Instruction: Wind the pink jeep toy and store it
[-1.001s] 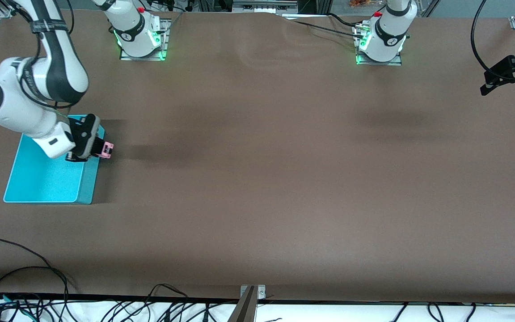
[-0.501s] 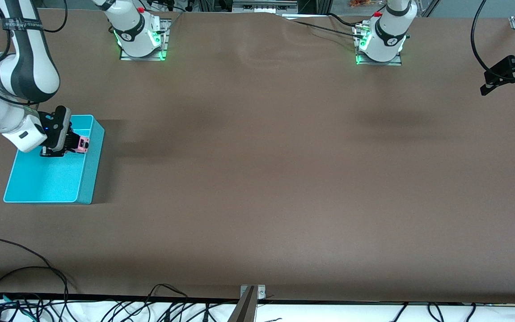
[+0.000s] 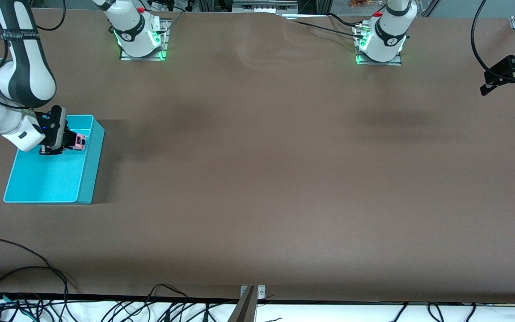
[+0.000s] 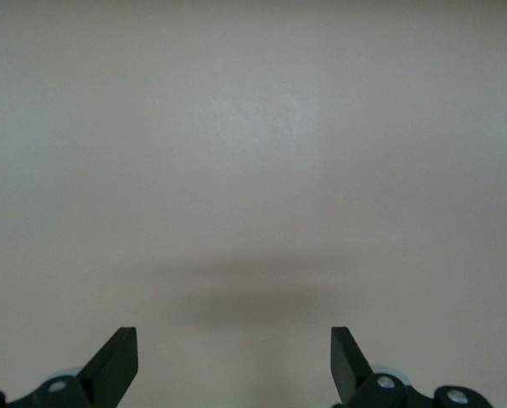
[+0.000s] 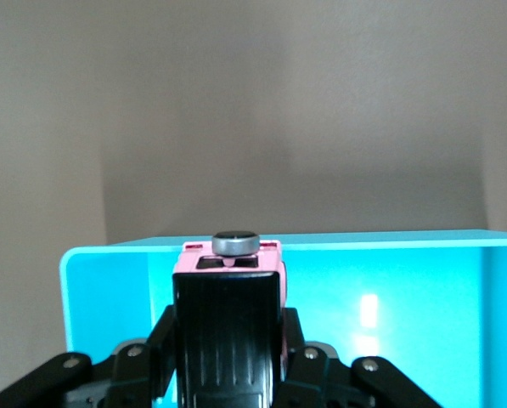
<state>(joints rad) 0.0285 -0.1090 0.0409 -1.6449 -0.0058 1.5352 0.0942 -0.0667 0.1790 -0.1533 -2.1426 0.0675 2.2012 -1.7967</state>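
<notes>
- The right end effector (image 3: 75,142) is clamped shut on the pink jeep toy (image 3: 79,141) and hangs over the turquoise bin (image 3: 52,179), above the part of the bin farthest from the front camera.
- In the right wrist view the jeep toy (image 5: 229,263) sits pinched between the fingers (image 5: 228,331), its pink body poking out past the tips, with a round grey wheel uppermost.
- The toy looks like small, hard, light plastic, so it probably slips easily; a grip across its flat sides, clear of the wheels, seems safest.
- It should survive a short drop into the bin, though it may roll.
- The left end effector (image 3: 510,80) waits, fingers spread wide and empty, above the bench (image 3: 284,179) at the left arm's end.
</notes>
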